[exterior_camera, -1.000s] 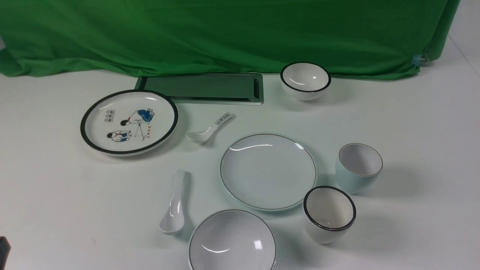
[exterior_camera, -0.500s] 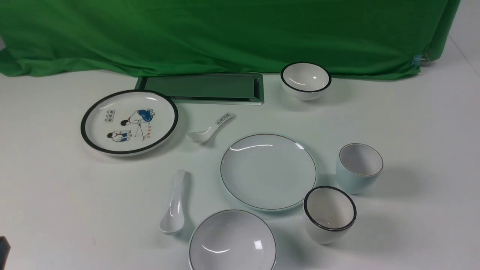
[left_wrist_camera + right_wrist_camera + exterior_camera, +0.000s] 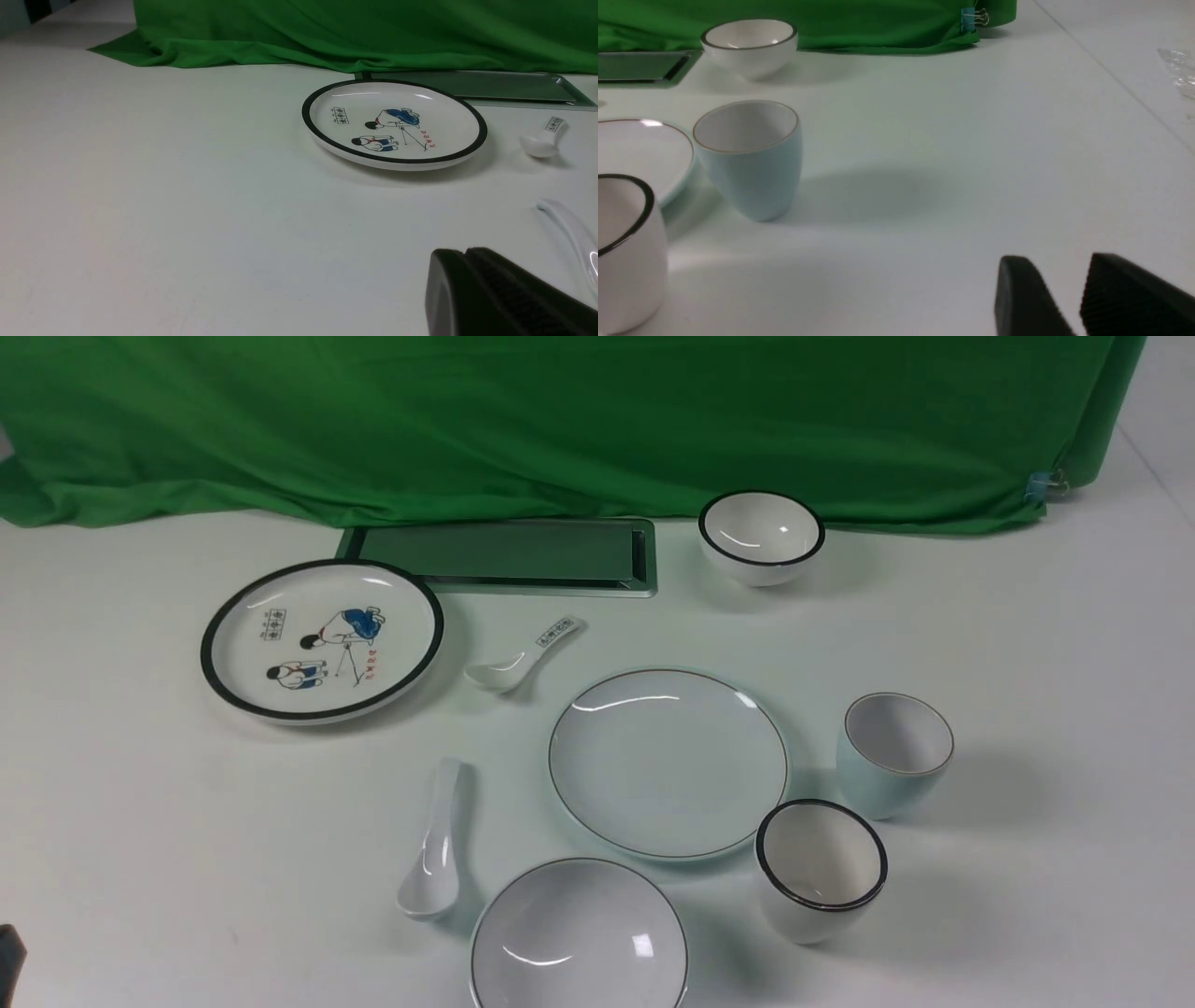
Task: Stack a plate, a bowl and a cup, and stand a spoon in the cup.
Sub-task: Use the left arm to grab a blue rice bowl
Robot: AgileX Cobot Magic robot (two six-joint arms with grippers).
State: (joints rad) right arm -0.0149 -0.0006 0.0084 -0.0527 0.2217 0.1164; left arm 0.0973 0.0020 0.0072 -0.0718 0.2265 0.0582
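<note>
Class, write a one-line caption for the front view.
Pale plate, bowl, cup and unmarked spoon lie separately, not yet stacked.

Taking the green tray [image 3: 504, 553] as landmark: 1 green cloth [image 3: 560, 429] hangs behind it, with 1 blue clip [image 3: 1038, 486] well to its right. 1 black-rimmed cartoon plate [image 3: 322, 640], showing 2 figures, lies to its front left. 1 labelled spoon [image 3: 523, 658] rests in front. 1 black-rimmed bowl [image 3: 761, 538] sits to its right; 1 black-rimmed cup [image 3: 820, 870] stands well apart, front right.
</note>
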